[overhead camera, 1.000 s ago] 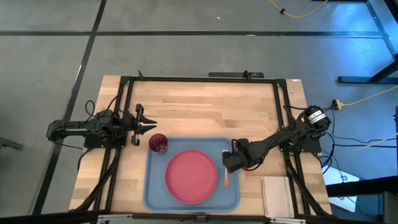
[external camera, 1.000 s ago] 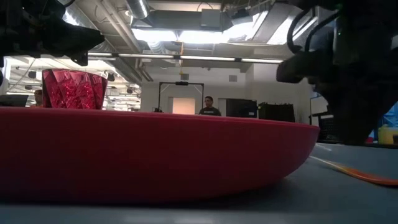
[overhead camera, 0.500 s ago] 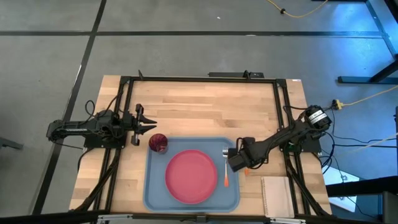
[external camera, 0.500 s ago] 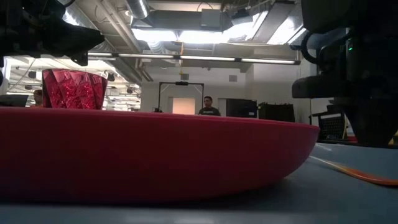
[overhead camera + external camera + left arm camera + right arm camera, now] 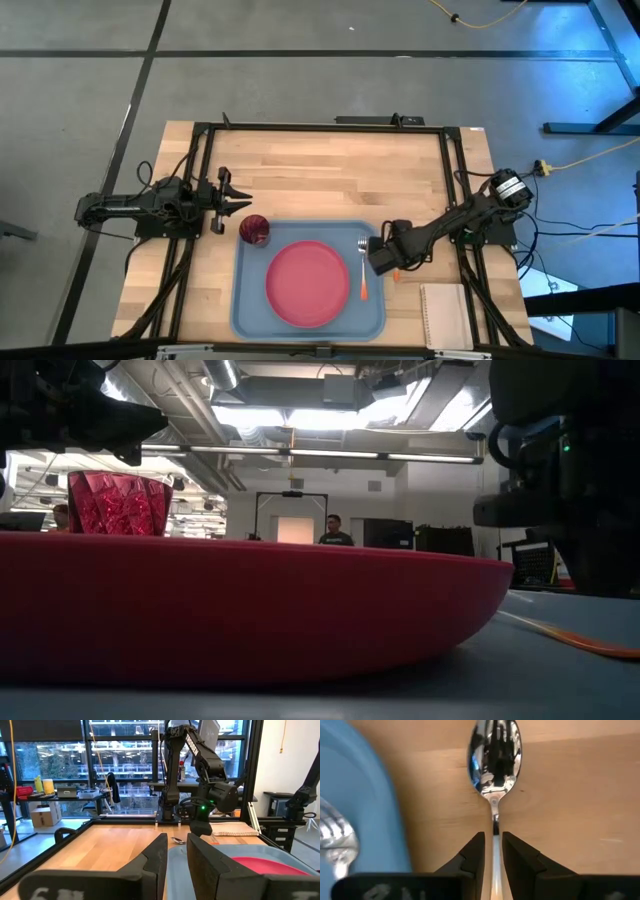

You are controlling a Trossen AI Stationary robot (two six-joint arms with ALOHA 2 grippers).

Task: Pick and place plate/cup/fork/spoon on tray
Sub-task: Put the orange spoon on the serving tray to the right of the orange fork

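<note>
right gripper (image 5: 384,262) is down at the surface (image 5: 330,175) just beside the right rim of the tray (image 5: 245,312); in the right wrist view its fingers (image 5: 474,851) stand narrow on either side of the spoon (image 5: 494,757) handle, with the bowl lying on bare wood just off the tray edge; whether they grip it cannot be told. plate (image 5: 306,283) sits in the middle of the tray. fork (image 5: 363,268) lies on the tray right of the plate, tines away from the front edge. cup (image 5: 255,231) stands upright in the tray's far left corner. left gripper (image 5: 236,200) waits near the cup, over the surface, its fingers parted narrowly. a white notepad (image 5: 444,314) lies at the near right corner.
</note>
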